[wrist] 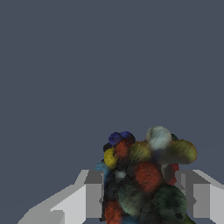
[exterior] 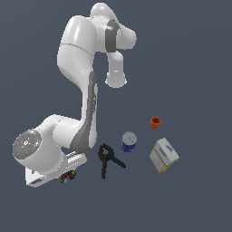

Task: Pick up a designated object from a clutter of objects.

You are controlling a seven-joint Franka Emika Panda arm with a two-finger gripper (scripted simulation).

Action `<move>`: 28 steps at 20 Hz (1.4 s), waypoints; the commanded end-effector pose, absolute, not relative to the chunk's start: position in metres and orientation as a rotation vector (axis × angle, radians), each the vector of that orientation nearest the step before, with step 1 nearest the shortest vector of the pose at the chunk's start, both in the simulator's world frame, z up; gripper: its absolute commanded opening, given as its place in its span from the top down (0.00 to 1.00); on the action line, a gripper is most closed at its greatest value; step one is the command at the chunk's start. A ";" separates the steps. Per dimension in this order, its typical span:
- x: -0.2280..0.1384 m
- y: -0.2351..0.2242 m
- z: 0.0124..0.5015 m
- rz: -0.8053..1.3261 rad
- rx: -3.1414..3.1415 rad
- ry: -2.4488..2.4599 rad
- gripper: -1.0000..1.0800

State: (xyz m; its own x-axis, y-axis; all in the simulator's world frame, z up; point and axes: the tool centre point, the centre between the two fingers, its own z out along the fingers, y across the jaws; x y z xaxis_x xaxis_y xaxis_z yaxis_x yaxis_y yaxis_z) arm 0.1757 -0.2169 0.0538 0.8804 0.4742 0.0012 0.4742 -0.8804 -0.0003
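My biggest risk here is a poor hold. The cluster (wrist: 142, 175) is lumpy and uneven, so my fingers (wrist: 94, 199) would press on bumps rather than flat faces. It could then roll or squirt out as I squeeze, or slip loose once lifted. A squeeze too near its edge would make that worse.

In the wrist view the cluster sits right between my two fingers, filling nearly the whole gap of my hand (wrist: 146, 199). I cannot tell whether the pads already touch it; a sliver of space shows on one side, so I judge my hand still spread around it rather than clenched.

In the exterior view the cluster (exterior: 68, 176) lies on the table just under my hand (exterior: 68, 170), toward that view's left. The clamp (exterior: 108, 159) is near it on that view's right. The can (exterior: 129, 142), box (exterior: 164, 155) and cup (exterior: 156, 122) lie farther off, well clear of my hand.
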 end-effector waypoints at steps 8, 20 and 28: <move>0.171 -0.211 0.060 -0.001 -3.046 -0.767 1.00; 0.145 -0.174 0.100 -0.001 -3.046 -0.767 1.00; 0.114 -0.130 0.147 -0.001 -3.046 -0.767 1.00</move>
State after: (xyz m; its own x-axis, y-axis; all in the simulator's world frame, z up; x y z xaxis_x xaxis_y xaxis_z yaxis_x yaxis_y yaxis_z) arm 0.1202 -0.1389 0.1364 0.8809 0.4733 -0.0012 0.4733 -0.8809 -0.0016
